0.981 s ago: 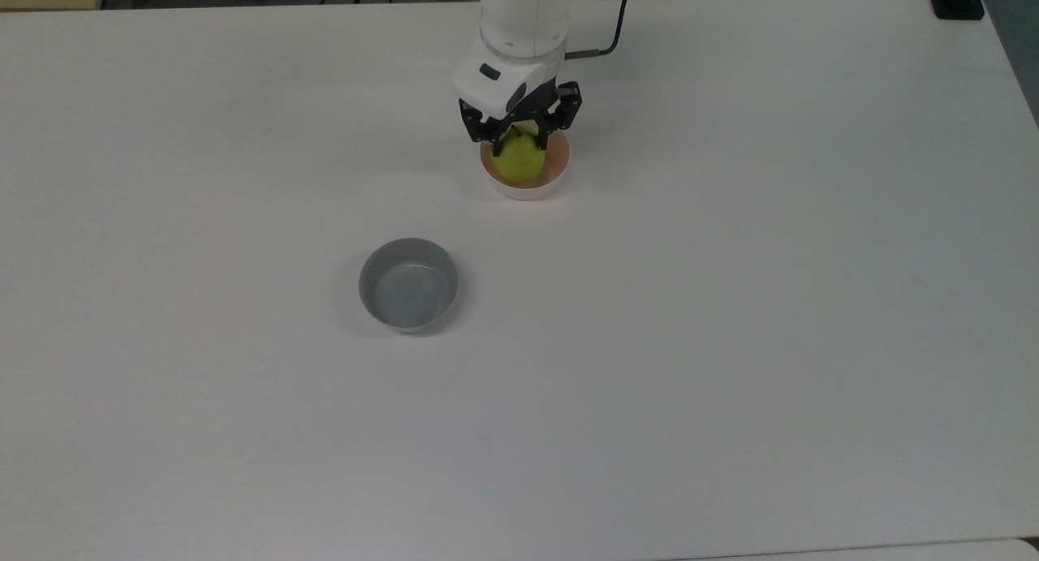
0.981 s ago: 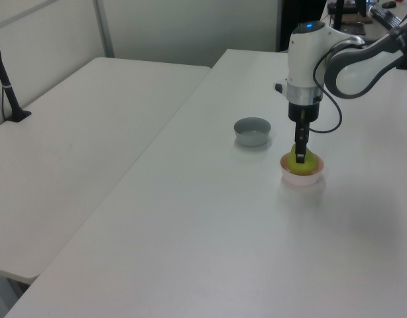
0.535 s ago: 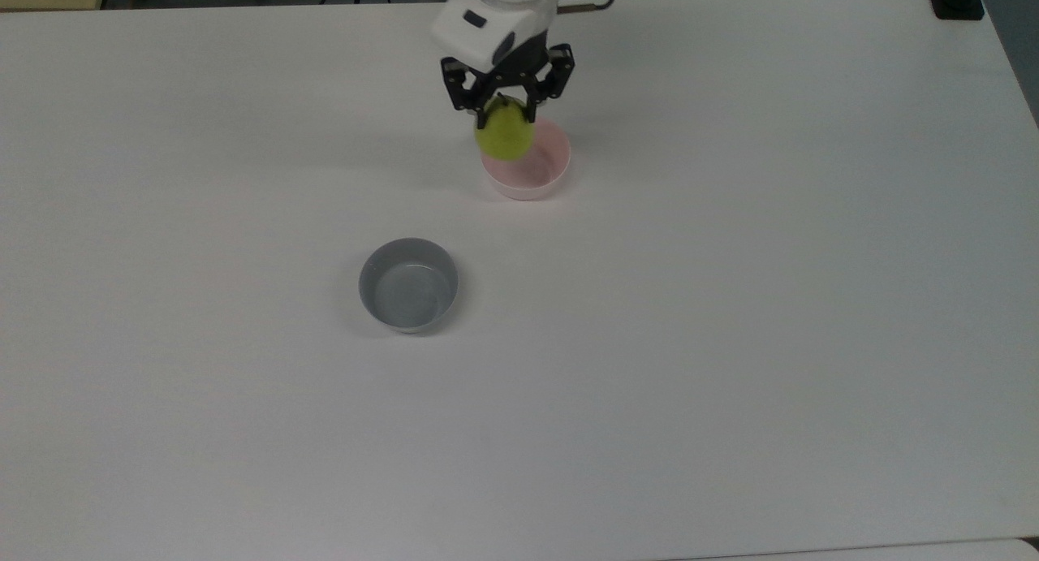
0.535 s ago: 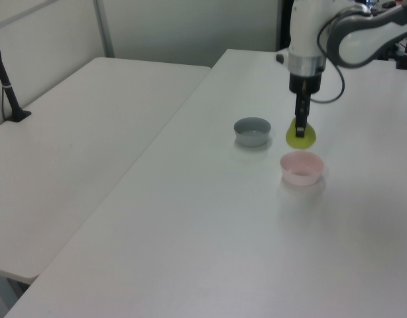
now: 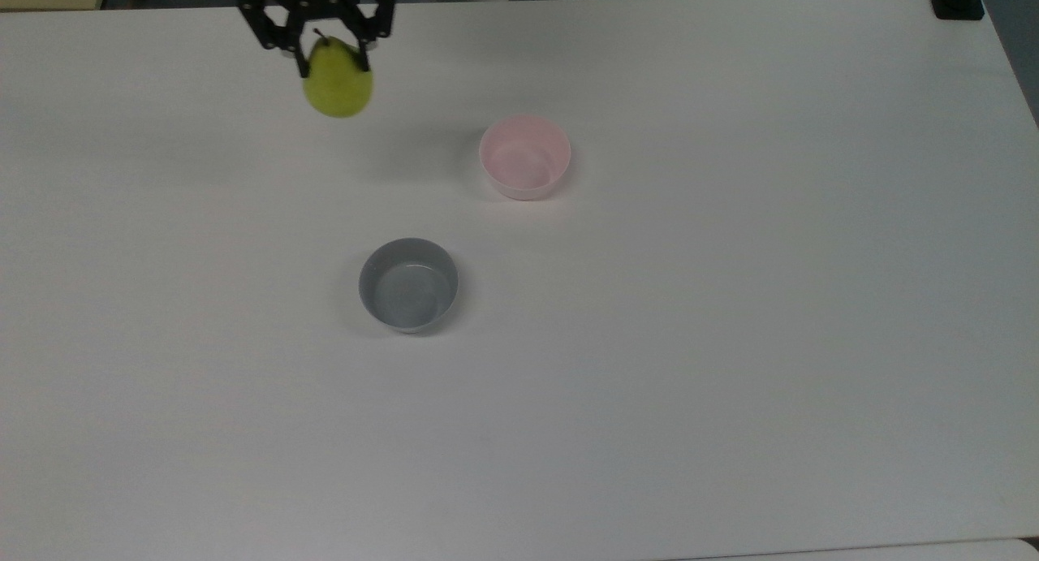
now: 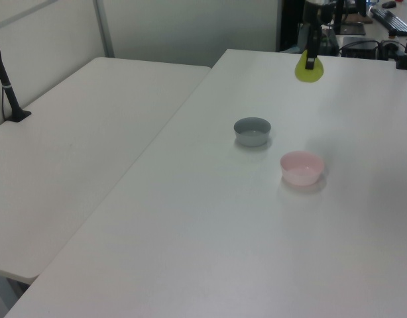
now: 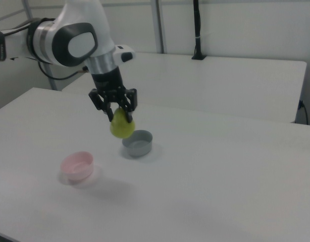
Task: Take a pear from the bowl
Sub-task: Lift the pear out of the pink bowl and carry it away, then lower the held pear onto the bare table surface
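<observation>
Two bowls on white table (image 5: 730,342) — claw (image 5: 326,48) pinching pear (image 5: 338,86) aloft | second table (image 6: 77,152) alongside

The yellow-green pear (image 5: 338,82) hangs stem-up in the air, well apart from the empty pink bowl (image 5: 524,156).

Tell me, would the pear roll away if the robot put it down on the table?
Probably a bit. The pear is round and smooth with a fat bottom, so on the flat table it may wobble or tip over. It seems firm, since it keeps its shape hanging by its narrow top from the gripper. That small hold might slip.
</observation>
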Controlling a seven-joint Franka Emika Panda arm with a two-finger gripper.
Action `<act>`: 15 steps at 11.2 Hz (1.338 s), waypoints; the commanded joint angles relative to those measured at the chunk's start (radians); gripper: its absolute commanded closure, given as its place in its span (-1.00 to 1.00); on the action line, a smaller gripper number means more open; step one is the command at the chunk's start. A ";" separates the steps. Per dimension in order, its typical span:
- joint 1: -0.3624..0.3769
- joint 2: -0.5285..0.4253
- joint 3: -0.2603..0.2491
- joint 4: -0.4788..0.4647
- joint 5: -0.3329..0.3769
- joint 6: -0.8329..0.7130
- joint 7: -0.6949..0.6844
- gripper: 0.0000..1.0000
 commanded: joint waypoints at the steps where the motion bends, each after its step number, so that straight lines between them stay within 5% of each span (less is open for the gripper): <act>1: -0.023 0.019 -0.119 0.000 0.006 -0.013 -0.190 1.00; 4: -0.043 0.125 -0.203 -0.028 0.005 0.144 -0.243 1.00; 10: -0.032 0.282 -0.204 -0.089 0.007 0.376 -0.115 1.00; 15: -0.035 0.319 -0.204 -0.134 0.005 0.399 -0.090 1.00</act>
